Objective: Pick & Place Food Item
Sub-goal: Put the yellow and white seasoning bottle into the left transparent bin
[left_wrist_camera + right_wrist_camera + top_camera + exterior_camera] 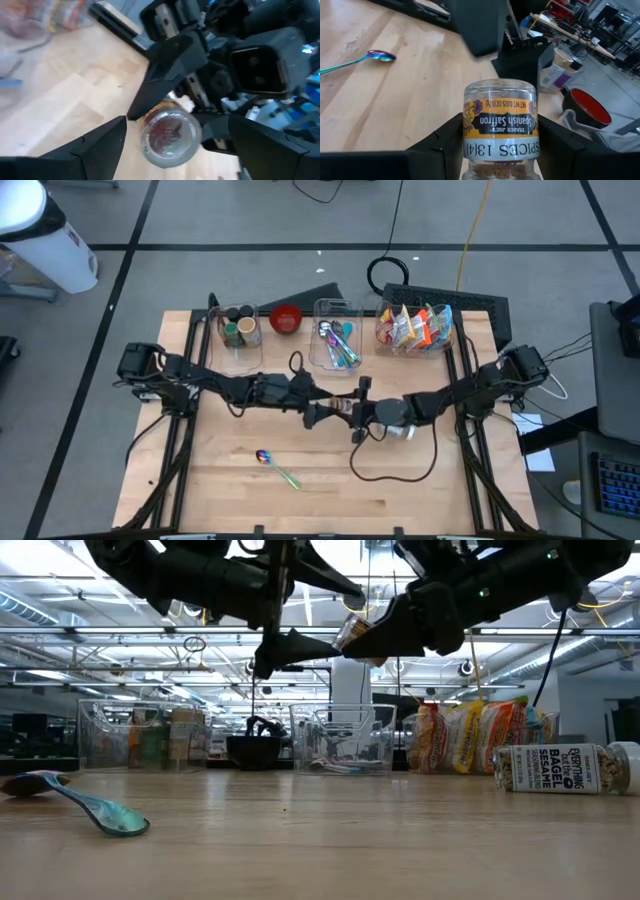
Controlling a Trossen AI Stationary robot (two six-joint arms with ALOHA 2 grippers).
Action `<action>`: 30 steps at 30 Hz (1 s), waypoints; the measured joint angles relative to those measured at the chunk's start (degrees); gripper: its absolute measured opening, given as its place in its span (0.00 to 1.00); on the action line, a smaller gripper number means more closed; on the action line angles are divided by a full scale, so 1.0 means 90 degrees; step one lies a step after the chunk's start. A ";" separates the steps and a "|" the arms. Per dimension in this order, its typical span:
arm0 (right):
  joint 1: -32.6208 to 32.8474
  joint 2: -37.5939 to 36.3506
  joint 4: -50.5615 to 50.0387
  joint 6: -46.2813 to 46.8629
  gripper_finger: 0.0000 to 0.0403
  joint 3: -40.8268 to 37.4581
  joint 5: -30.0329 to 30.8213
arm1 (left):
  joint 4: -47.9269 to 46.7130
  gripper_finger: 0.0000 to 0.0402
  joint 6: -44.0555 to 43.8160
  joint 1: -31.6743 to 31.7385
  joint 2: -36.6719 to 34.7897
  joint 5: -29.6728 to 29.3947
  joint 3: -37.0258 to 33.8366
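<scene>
Left arm: reaching toward table centre, left gripper hanging released, fingers spread either side of the jar's end.
Right arm: reaching inward, right gripper grasping the spice jar.
Jar: hovering above mid-table, long axis lying along the fingers, pointing at the left gripper.

A small glass spice jar, seen upside down in the right wrist view, carries a yellow label reading "Trader Joe's Spanish Saffron", "NET WT 0.025 OZ (0.7g)" and, on a white band, "SPICES 13(4)". In the low view, a second jar lying on its side on the counter reads "Everything but the Bagel Sesame".
</scene>
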 joint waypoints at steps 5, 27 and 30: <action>-0.0095 -0.0001 0.0246 0.0003 0.45 0.0000 0.0002 | -0.0239 0.89 0.0303 0.0048 0.0005 -0.0139 0.0235; -0.0180 -0.0005 0.0384 -0.0062 0.45 -0.0006 0.0064 | -0.1246 0.58 0.0556 0.0242 -0.0005 -0.0113 0.0664; -0.0202 -0.0005 0.0382 -0.0058 0.45 -0.0007 0.0071 | -0.1255 0.57 0.0561 0.0246 -0.0005 -0.0038 0.0664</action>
